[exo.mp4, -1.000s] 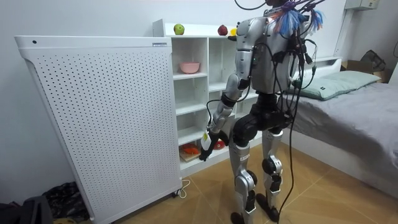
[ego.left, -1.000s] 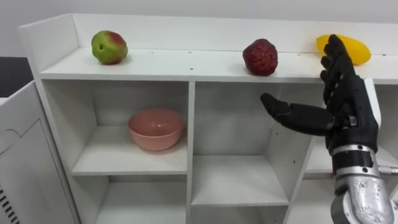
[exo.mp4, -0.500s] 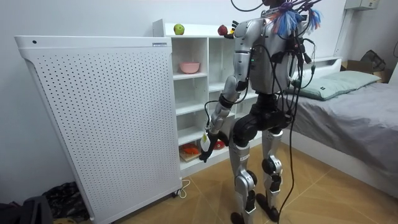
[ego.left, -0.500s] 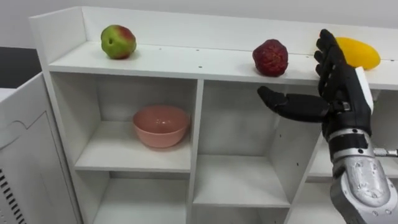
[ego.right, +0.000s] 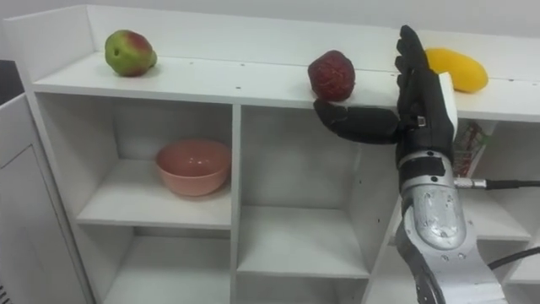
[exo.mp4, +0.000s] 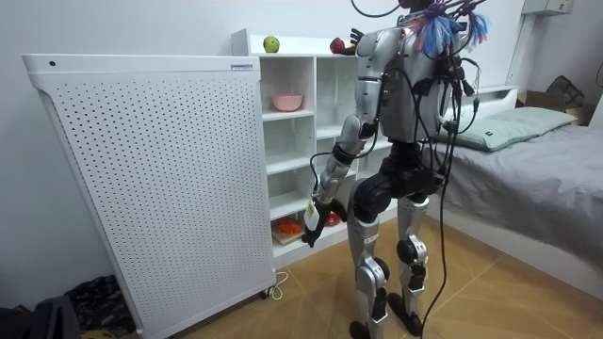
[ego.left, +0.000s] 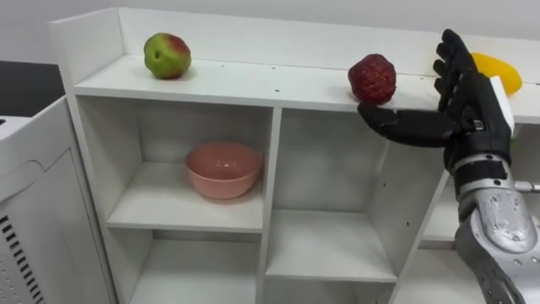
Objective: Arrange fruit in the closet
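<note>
The right hand (ego.left: 466, 108) has risen since a second ago, when its thumb hung well below the top shelf. Now the thumb lies level with the shelf's front edge, just under the red fruit (ego.left: 372, 78). The hand is spread and holds nothing: fingers straight toward twelve o'clock, thumb stretched toward nine o'clock. The fruit has not moved.

The white closet (ego.left: 272, 181) is smooth, flat-panelled and square-celled. Along its top shelf lie three fruits. A round, glossy green-and-red apple (ego.left: 167, 56) is at the nine o'clock end. The dark, bumpy red fruit is near the middle. A smooth, long yellow mango (ego.left: 499, 73) is at three o'clock, partly behind the fingers. A round, matte pink bowl (ego.left: 224, 170) stands in the upper left compartment. In the room view a bottom compartment holds red and orange things (exo.mp4: 287, 226), too small to name.

The left hand (exo.mp4: 309, 228) hangs low before the closet, and I cannot tell how its fingers are set. A white perforated panel (exo.mp4: 141, 179) stands at the closet's nine o'clock.
</note>
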### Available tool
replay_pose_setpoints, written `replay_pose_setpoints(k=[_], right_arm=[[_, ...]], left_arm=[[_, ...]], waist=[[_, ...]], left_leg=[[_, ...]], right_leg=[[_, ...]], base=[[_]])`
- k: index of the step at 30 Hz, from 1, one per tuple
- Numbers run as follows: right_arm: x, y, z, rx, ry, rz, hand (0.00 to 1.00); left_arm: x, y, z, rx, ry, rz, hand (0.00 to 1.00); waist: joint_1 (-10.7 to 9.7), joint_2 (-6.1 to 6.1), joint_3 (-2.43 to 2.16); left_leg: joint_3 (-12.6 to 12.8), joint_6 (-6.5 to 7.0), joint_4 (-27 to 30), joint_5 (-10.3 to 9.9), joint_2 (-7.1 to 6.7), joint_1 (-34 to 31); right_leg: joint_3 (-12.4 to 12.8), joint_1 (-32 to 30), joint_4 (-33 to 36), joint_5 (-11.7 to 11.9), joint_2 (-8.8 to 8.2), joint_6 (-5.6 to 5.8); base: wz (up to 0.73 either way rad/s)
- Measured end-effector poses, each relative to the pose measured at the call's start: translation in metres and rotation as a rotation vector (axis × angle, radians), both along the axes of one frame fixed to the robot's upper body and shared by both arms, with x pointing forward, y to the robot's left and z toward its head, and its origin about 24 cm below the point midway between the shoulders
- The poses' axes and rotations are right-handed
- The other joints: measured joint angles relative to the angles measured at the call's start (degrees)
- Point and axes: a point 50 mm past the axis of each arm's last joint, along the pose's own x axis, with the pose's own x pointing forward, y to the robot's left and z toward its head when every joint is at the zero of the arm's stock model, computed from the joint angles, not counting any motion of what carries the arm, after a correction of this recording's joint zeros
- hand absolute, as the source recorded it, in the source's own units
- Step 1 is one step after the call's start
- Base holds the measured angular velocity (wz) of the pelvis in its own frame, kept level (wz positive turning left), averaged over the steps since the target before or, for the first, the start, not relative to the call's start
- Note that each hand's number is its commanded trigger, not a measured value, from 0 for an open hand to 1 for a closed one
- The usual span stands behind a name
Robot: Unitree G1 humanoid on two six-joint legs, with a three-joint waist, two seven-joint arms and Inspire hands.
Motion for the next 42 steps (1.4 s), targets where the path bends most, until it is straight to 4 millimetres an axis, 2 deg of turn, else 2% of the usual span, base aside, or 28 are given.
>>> replay_pose_setpoints(k=[7,20,22,23,24,25,42], right_arm=[[0.004,-0.004,-0.005,-0.009,0.035,0.004,0.00],[0.016,-0.003,0.000,-0.047,0.065,0.037,0.02],[0.016,-0.003,0.001,-0.052,0.065,0.044,0.42],[0.016,-0.003,0.001,-0.052,0.065,0.048,0.67],[0.016,-0.003,0.001,-0.054,0.065,0.049,0.73],[0.016,-0.004,0.002,-0.057,0.066,0.050,1.00],[0.021,-0.007,0.012,-0.078,0.049,0.033,1.00]], left_arm=[[0.008,0.000,0.002,0.001,-0.021,-0.006,0.00],[0.025,0.000,0.007,-0.017,-0.030,-0.017,0.00],[0.026,0.000,0.007,-0.017,-0.031,-0.018,0.00],[0.027,0.000,0.007,-0.018,-0.031,-0.017,0.00],[0.027,0.000,0.007,-0.018,-0.031,-0.018,0.00],[0.027,0.000,0.007,-0.019,-0.031,-0.018,0.00],[0.027,0.001,0.007,-0.022,-0.025,-0.018,0.00]], waist=[[1.05,-0.11,-0.03],[1.04,0.24,0.20],[1.04,0.29,0.22],[1.04,0.31,0.23],[1.04,0.32,0.24],[1.05,0.32,0.24],[1.32,0.31,0.21]], left_leg=[[0.01,0.01,0.09,0.01,0.00,0.10],[-0.08,0.03,0.86,0.01,-0.04,-0.64],[-0.07,0.02,0.86,0.01,-0.04,-0.64],[-0.07,0.03,0.86,0.01,-0.04,-0.63],[-0.07,0.02,0.86,0.01,-0.04,-0.63],[-0.07,0.02,0.86,0.01,-0.04,-0.62],[-0.40,0.02,0.81,0.01,-0.05,-0.40]], right_leg=[[0.02,-0.03,0.40,0.00,-0.06,0.00],[-0.15,-0.03,0.59,0.03,-0.16,-0.05],[-0.16,-0.03,0.60,0.03,-0.16,-0.05],[-0.17,-0.03,0.61,0.03,-0.15,-0.05],[-0.16,-0.03,0.60,0.03,-0.15,-0.05],[-0.17,-0.03,0.60,0.03,-0.16,-0.05],[-0.65,0.07,0.53,0.03,-0.19,-0.05]], base=[[0.00],[0.00],[0.00],[0.00],[0.00],[0.00],[0.00]])
